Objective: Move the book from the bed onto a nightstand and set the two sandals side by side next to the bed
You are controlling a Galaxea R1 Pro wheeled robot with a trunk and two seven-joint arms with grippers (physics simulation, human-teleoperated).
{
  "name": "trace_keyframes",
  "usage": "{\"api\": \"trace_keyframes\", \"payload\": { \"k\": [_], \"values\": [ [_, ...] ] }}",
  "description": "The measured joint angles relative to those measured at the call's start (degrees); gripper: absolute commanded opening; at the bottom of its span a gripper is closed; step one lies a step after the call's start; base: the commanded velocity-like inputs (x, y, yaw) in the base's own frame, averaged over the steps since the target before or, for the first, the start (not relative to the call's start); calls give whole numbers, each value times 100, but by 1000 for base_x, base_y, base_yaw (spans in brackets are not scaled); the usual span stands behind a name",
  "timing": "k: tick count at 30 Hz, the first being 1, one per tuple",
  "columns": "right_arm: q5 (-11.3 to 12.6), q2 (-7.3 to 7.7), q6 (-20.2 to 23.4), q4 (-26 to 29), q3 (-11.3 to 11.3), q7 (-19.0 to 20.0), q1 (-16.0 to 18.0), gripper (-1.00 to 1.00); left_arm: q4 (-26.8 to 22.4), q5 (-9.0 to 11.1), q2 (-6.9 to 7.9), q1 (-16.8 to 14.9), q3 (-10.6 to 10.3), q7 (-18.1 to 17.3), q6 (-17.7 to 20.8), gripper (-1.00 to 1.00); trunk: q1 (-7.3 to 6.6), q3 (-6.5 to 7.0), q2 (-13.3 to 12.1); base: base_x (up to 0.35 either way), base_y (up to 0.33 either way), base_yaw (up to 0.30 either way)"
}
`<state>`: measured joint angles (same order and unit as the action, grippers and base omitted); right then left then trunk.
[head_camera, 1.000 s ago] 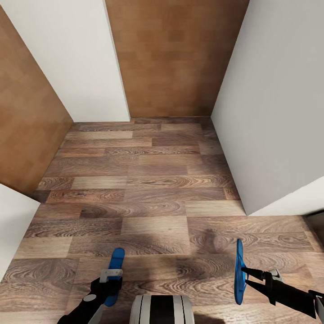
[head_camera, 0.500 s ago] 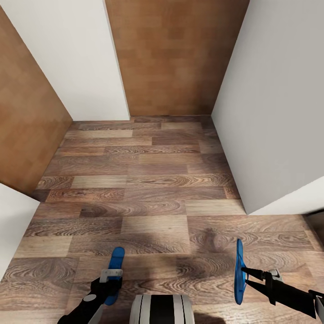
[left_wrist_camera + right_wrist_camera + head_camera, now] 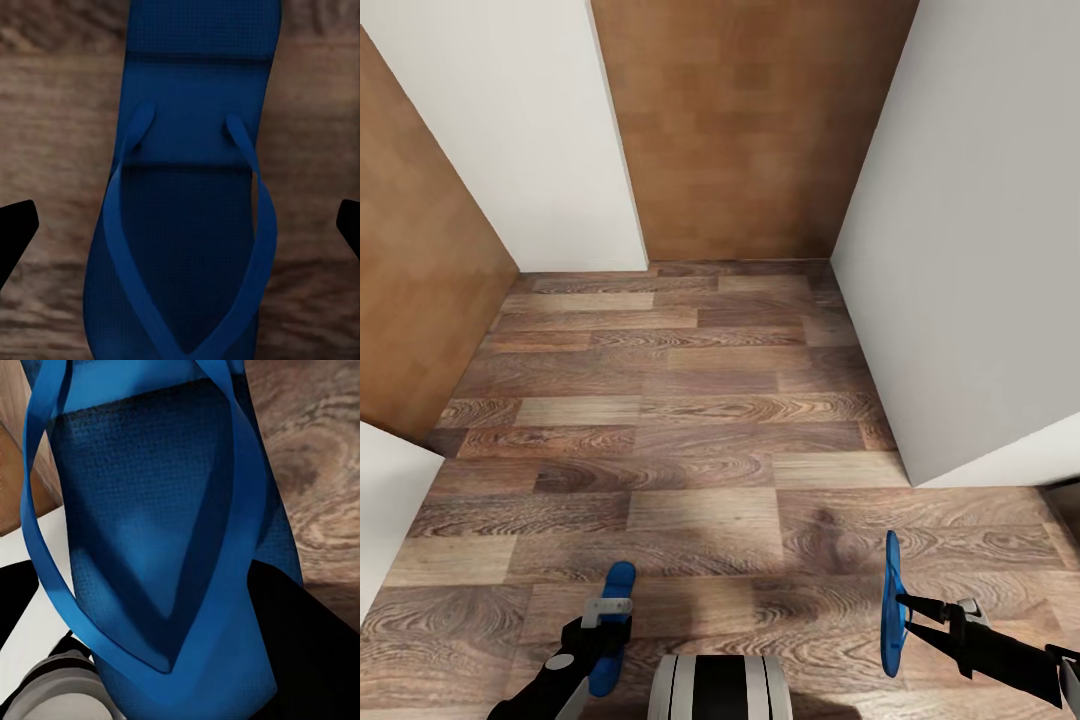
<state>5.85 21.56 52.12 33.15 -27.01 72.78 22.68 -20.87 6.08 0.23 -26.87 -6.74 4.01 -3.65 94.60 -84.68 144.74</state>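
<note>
Ahead of me stretches a corridor of wood-plank floor, hemmed by white walls on either side and a brown wooden panel at the far end; neither bed, nightstand nor book is in sight, so I judge I am in transit, carrying one sandal toward the bedroom. Low at my own left, my left gripper is open above one blue sandal, which lies flat and points forward; in the left wrist view that sandal runs straight out between my dark fingers, strap side up, the floor beneath it. At my right, the right gripper pinches the other sandal so that it stands on edge, thin as a blade from above; the right wrist view shows its sole and thong straps close against the camera. This hold looks firm. Next I must grasp the left sandal, find the bed, stop beside it, then lower the two sandals to the floor, turning the right one flat to lie alongside the left.
</note>
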Motion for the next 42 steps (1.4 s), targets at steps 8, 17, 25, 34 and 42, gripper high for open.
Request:
{"api": "trace_keyframes", "payload": {
  "k": [8,17,25,34,42],
  "values": [
    [1,1,0,0,0,0,0,-100,0,0,0,0,-1,0,0,100,8,-66,4,0,0,0],
    [-7,1,-4,0,2,0,-2,-100,0,0,0,0,2,0,2,100,16,-132,8,0,0,0],
    [-7,-2,-4,0,2,0,-3,-100,0,0,0,0,-5,0,9,100,36,-310,19,0,0,0],
    [-6,-1,-4,0,3,0,-2,-100,0,0,0,0,-7,0,5,100,44,-376,23,0,0,0],
    [-1,0,-1,0,0,0,-1,-100,0,0,0,0,-7,0,6,100,49,-421,25,0,0,0]
  ]
}}
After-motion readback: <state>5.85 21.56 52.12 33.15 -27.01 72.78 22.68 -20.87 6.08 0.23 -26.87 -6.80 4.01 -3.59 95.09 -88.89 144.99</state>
